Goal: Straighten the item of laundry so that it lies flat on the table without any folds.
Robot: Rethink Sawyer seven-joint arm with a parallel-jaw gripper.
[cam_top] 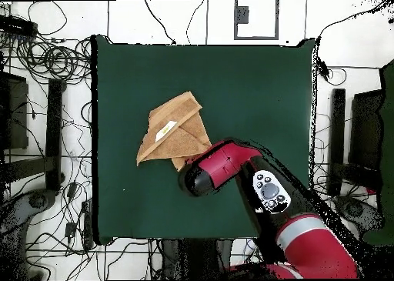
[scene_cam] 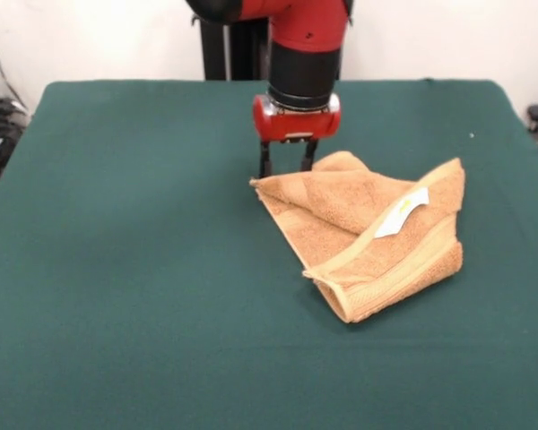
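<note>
Your orange-tan terry towel point(scene_cam: 368, 237) lies folded over itself (mostly undone); the red two-fingered gripper point(scene_cam: 286, 168) stands spread at its corner.

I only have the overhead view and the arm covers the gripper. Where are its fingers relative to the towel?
Observer: In the front view the gripper stands at the towel's far corner, fingers spread.
Operator: Is it holding cloth?
Observer: I cannot tell; the tips end right at the towel's edge.
Operator: Is the towel flat yet?
Observer: No. A layer is folded over, with the white label on top, facing up.
</note>
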